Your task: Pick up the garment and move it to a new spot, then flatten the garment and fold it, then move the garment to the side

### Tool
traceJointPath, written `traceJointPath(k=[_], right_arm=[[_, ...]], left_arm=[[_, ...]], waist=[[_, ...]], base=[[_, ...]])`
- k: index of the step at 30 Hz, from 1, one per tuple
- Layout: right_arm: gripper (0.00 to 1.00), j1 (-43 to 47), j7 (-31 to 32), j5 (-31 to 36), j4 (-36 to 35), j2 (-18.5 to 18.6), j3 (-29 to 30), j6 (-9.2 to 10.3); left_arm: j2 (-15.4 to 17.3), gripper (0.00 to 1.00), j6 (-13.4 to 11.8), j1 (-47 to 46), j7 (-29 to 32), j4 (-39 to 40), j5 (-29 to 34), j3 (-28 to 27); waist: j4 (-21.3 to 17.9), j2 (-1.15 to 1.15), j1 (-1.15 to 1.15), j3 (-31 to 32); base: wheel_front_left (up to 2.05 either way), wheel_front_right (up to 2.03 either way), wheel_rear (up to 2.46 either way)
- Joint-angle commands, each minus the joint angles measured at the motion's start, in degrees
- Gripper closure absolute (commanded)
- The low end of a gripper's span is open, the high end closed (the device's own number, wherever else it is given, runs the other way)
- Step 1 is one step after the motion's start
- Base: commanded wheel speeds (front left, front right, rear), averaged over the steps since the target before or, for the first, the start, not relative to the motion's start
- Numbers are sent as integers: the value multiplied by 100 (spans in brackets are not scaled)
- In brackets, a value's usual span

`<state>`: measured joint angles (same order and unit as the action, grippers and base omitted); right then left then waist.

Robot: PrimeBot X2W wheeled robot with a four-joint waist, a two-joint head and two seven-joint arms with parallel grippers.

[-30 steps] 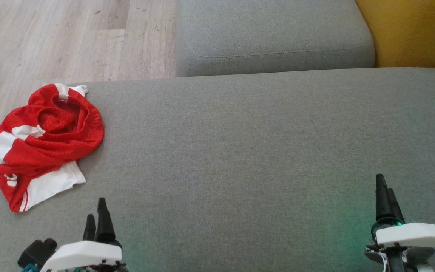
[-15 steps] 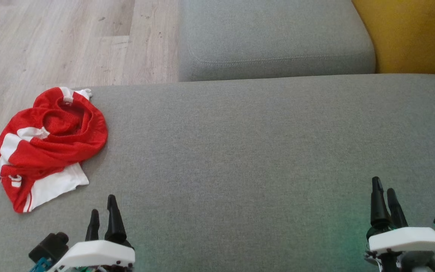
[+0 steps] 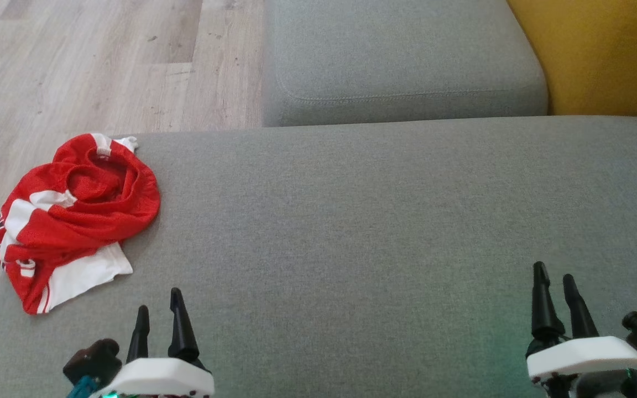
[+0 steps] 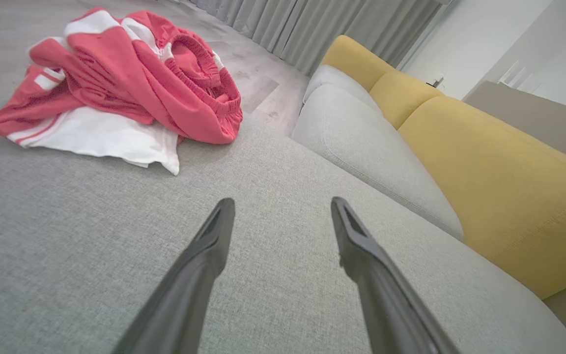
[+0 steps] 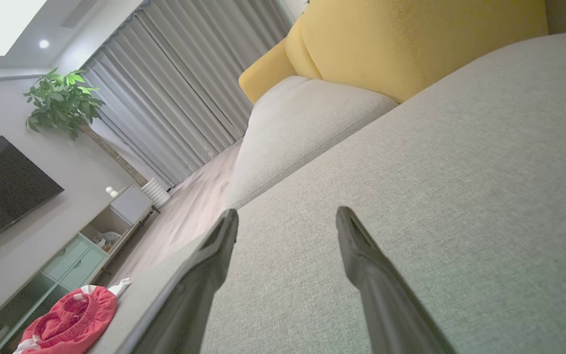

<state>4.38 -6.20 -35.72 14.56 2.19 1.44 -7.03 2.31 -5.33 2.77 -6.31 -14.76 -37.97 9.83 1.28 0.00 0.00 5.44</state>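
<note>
Both arms had edged inward; left gripper [image 3: 159, 302] and right gripper [image 3: 553, 272] stood spread, empty. Crumpled garment [image 3: 75, 215] lay at the left edge of the cushion [image 3: 351, 221], shape hidden in folds; left wrist view revealed its waistband [image 4: 224, 93].

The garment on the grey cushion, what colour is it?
The garment is red with white stripes and a white panel; the left wrist view shows it best.
</note>
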Motion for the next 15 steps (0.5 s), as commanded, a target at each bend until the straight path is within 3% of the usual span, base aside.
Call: traceJointPath(k=[1,15], right_arm=[[0,-103,-122,243,-227,48,-155,-30],[0,-2,-359,1287,-239,54,-343,-35]], left_arm=[[42,0,-54,-155,-106,219,221,-37],[47,0,-99,-126,-344,337,1285,191]], waist=[[1,0,0,16],[48,0,0,113]], base=[[0,0,0],[0,0,0]])
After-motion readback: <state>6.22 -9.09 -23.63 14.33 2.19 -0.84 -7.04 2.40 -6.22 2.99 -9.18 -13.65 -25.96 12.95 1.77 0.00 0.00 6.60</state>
